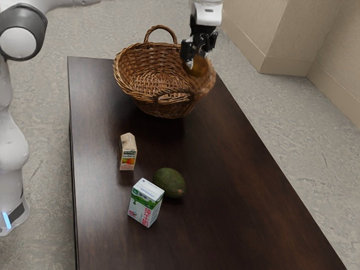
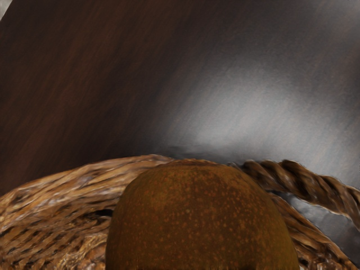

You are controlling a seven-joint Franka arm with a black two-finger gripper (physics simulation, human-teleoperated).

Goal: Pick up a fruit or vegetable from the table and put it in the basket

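Over the part of the wicker basket (image 1: 135, 84) toward the exterior view's right, my gripper (image 1: 193, 61) is shut on a round brown fruit (image 1: 197, 67). The fruit hangs low from the fingers, in front of the basket's inner wall in that view; whether it touches the wicker I cannot tell. In the wrist view the speckled brown fruit (image 2: 202, 219) is large, with the basket's rim (image 2: 73, 175) behind it. A dark green avocado (image 1: 170, 183) lies on the table.
A small juice carton (image 1: 128, 152) stands between the basket and a white-and-green milk carton (image 1: 146, 202), which is beside the avocado. The basket has a raised looped handle (image 1: 161, 28) on its far side and another on its near side. All stand on a dark wooden table (image 1: 225, 225).
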